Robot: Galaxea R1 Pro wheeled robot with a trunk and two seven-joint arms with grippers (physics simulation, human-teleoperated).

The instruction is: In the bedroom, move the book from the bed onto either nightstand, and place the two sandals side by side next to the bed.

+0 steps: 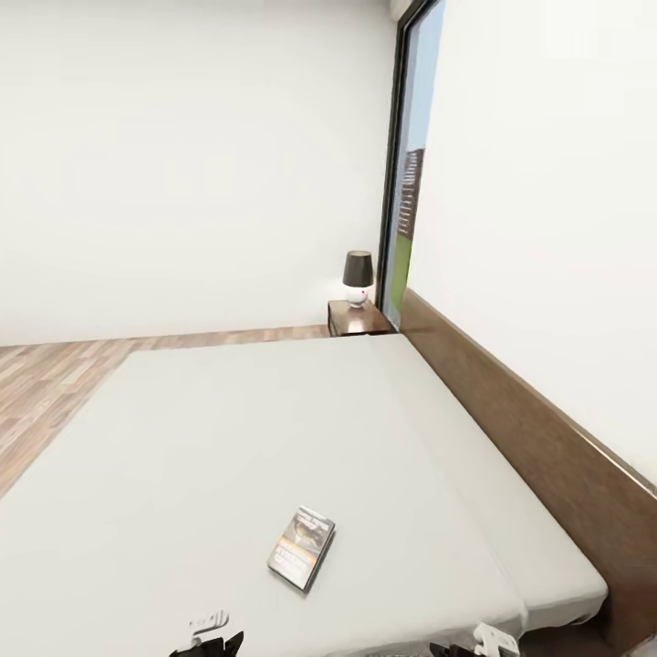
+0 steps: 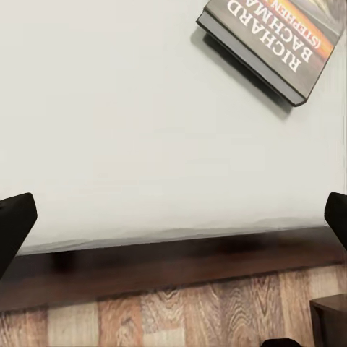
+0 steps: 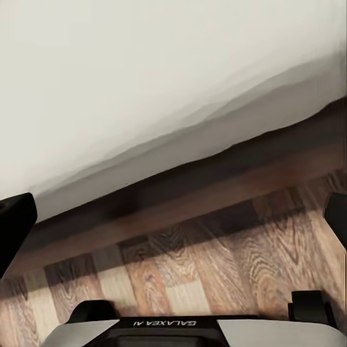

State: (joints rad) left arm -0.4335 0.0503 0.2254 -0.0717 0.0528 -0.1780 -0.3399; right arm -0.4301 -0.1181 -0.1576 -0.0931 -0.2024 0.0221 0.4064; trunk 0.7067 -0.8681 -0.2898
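The book (image 1: 303,547) lies flat on the bed's light-grey mattress (image 1: 228,438), close to its near edge. In the left wrist view the book (image 2: 275,40) shows white "Richard Bachman" lettering and an orange band. My left gripper (image 2: 173,224) is open, short of the book, over the mattress edge and dark frame (image 2: 181,264). My right gripper (image 3: 173,217) is open and empty over the bed's edge and the plank floor (image 3: 217,246). A nightstand (image 1: 360,318) stands beyond the bed's far side by the headboard (image 1: 520,420). The two sandals are out of view.
A black-shaded lamp (image 1: 358,276) stands on the nightstand, beside a tall black-framed window (image 1: 411,173). Wood floor (image 1: 55,383) runs along the bed's far left. A dark wooden corner (image 2: 329,318) sits on the floor near my left gripper. My base (image 3: 188,329) is below the right gripper.
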